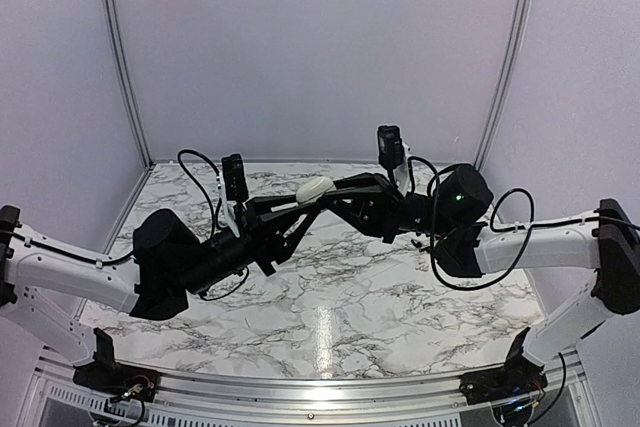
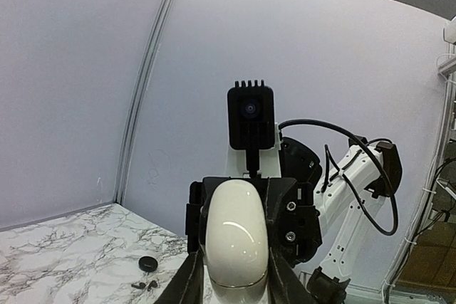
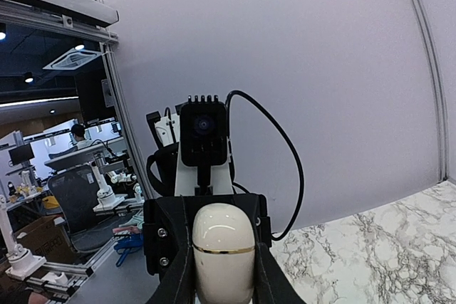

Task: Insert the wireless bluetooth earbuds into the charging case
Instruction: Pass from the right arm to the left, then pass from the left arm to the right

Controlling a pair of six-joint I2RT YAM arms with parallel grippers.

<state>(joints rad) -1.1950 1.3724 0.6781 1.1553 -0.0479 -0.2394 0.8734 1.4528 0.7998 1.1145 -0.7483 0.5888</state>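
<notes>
While both arms reach inward above the table (image 1: 330,307), the overhead view shows the left end effector (image 1: 298,203) and the right end effector (image 1: 338,193) meeting tip to tip. The charging case (image 1: 315,189) is raised between them, clear of the marble. From up here the dark fingers merge into one black mass, so I cannot tell which ones touch the case. I cannot find the earbuds here at all, as the arms cover much of the table's middle.

My left wrist view clears some of that up. The case fills the bottom centre, its lower end cut off by the frame edge. The left fingers (image 2: 182,286) are at its two sides, and the left end effector is still closing on the case. Behind it, the right arm's camera (image 2: 251,114) faces me. Down on the table to the left lie the earbuds (image 2: 136,285), two dark specks side by side, too small for detail. A black disc (image 2: 147,263) sits just beyond them.

On the right wrist view the case shows again, with a thin gold seam across it and no gap there that I can see. The right fingers (image 3: 174,282) hug both sides, so the right end effector grips the case. The left arm's camera (image 3: 203,132) faces back. Neither earbuds nor disc appear here, only a patch of table at lower right.
</notes>
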